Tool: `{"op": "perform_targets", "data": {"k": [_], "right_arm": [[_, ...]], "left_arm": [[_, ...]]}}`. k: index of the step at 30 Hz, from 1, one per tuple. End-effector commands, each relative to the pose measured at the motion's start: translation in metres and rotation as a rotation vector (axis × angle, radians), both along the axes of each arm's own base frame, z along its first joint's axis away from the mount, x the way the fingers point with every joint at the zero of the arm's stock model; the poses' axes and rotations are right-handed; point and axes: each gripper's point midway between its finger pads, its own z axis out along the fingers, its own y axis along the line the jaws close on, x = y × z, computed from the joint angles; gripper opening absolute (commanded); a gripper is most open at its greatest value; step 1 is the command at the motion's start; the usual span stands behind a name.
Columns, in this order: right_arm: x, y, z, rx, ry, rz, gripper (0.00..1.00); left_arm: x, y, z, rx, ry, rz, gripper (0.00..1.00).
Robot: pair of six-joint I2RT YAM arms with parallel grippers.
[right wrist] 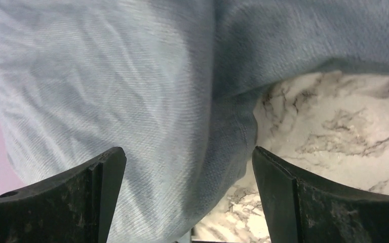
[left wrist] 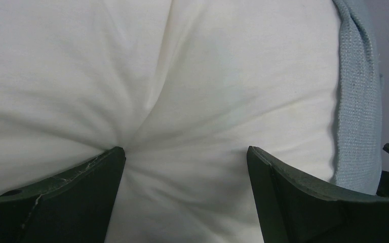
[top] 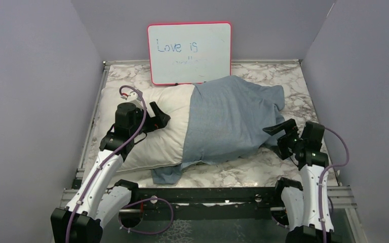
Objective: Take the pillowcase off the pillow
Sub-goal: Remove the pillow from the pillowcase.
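The white pillow point(top: 154, 126) lies across the marble table, its left half bare. The dusty blue-grey pillowcase point(top: 233, 119) covers its right half, with a loose flap hanging at the front. My left gripper point(top: 158, 117) is open, its fingers pressed against the bare pillow point(left wrist: 182, 101), and the pillowcase hem point(left wrist: 357, 101) shows at the right of the left wrist view. My right gripper point(top: 279, 132) is open at the pillowcase's right end, and the cloth point(right wrist: 131, 91) lies between and beyond its fingers point(right wrist: 86, 197), not pinched.
A red-framed whiteboard point(top: 189, 52) reading "Love is" leans against the back wall behind the pillow. Marble tabletop point(top: 294, 81) shows right of the pillowcase and in the right wrist view point(right wrist: 344, 126). Grey walls close both sides.
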Motion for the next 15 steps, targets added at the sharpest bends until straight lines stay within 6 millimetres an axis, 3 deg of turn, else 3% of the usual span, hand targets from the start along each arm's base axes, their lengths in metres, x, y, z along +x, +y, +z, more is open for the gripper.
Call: {"op": "perform_targets", "data": {"k": [1, 5, 8, 11, 15], "right_arm": [[-0.007, 0.017, -0.025, 0.167, 0.096, -0.023, 1.0], [-0.007, 0.022, -0.063, 0.235, 0.178, -0.049, 1.0], [0.006, 0.032, -0.075, 0.282, 0.158, -0.036, 1.0], [0.026, 0.051, -0.075, 0.257, 0.139, 0.015, 1.0], [0.039, 0.097, -0.083, 0.24, 0.2, 0.082, 1.0]], "left_arm": [[-0.036, 0.013, -0.063, 0.072, 0.241, 0.002, 0.94], [-0.035, 0.012, -0.066, 0.064, 0.247, 0.002, 0.94], [-0.035, 0.01, -0.067, 0.061, 0.252, -0.004, 0.94], [-0.035, 0.011, -0.068, 0.064, 0.252, 0.0, 0.94], [-0.034, 0.012, -0.069, 0.067, 0.252, 0.003, 0.94]]}}
